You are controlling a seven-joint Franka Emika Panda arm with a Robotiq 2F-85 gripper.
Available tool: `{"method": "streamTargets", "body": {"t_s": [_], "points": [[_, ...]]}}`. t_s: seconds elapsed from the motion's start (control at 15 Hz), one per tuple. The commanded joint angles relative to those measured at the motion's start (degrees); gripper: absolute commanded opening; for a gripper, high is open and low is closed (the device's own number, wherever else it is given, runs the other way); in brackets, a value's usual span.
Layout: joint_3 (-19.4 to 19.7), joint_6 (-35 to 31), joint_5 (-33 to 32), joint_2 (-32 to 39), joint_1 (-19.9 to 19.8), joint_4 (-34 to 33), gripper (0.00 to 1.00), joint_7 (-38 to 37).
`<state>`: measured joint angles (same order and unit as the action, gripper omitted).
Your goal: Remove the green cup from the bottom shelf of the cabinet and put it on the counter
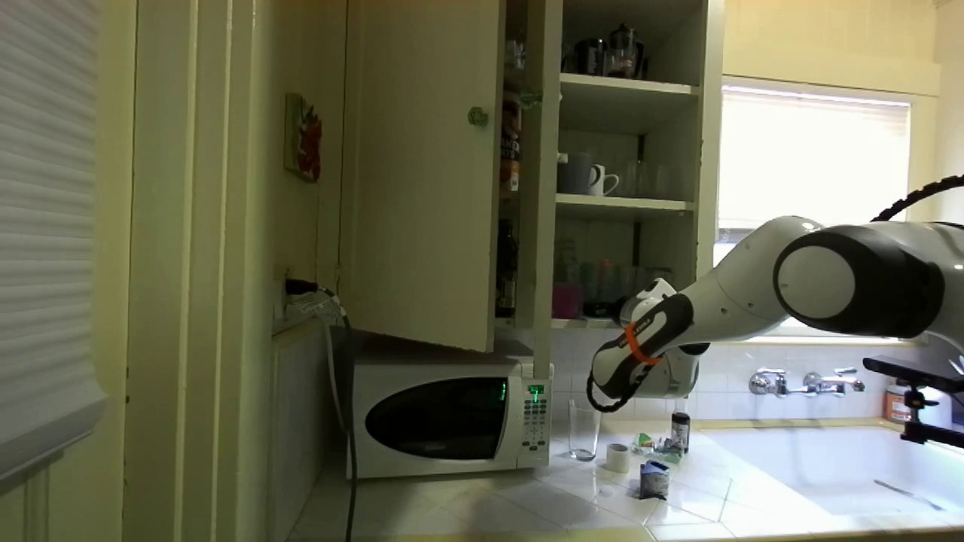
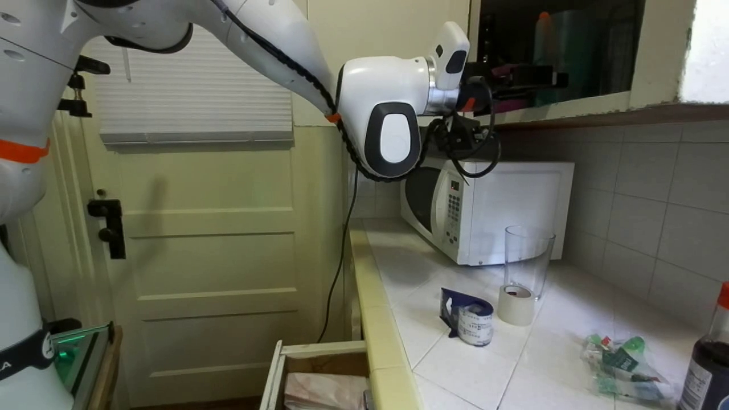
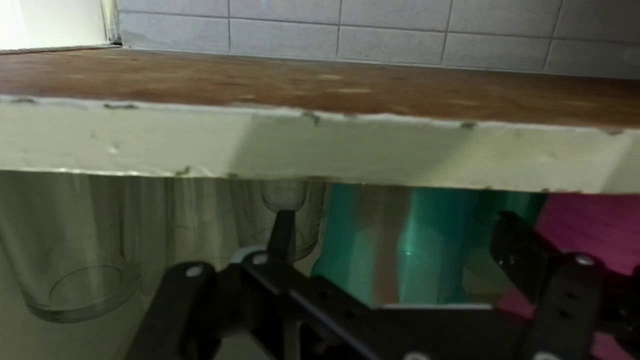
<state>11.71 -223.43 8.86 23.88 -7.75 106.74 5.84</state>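
Observation:
The green cup point(image 3: 435, 240) is see-through teal and stands on the bottom shelf point(image 3: 320, 145) of the cabinet point(image 1: 708, 150); a teal shape also shows inside in an exterior view point(image 2: 572, 48). The wrist view is upside down. My gripper point(image 3: 396, 217) is open, with one finger on each side of the cup in that picture and nothing clamped. I cannot tell how deep the fingers reach or whether they touch. A brownish-orange strip shows in or through the cup. In an exterior view my gripper point(image 2: 561, 80) is at the shelf opening. The counter point(image 2: 472, 370) lies below.
A pink object point(image 3: 590, 230) and clear glasses point(image 3: 75, 250) flank the cup. The open cabinet door point(image 1: 422, 173) hangs above the microwave point(image 1: 452, 421). A tall glass point(image 2: 528, 256), tape roll point(image 2: 515, 307), blue-white packet point(image 2: 475, 324), plastic bag point(image 2: 623, 364) and bottle point(image 2: 706, 353) stand on the counter.

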Motion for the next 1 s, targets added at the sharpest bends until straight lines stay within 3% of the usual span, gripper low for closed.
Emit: {"method": "streamTargets", "body": {"t_s": [0.0, 0.4, 0.93], "points": [[-0.45, 0.03, -0.26, 0.04, -0.51, -0.13, 1.0, -0.02], [-1.84, 0.08, -1.46, 0.53, -0.91, -0.39, 1.0, -2.16], [-2.36, 1.44, 1.84, 2.17, -1.77, -1.8, 1.0, -5.56]]}}
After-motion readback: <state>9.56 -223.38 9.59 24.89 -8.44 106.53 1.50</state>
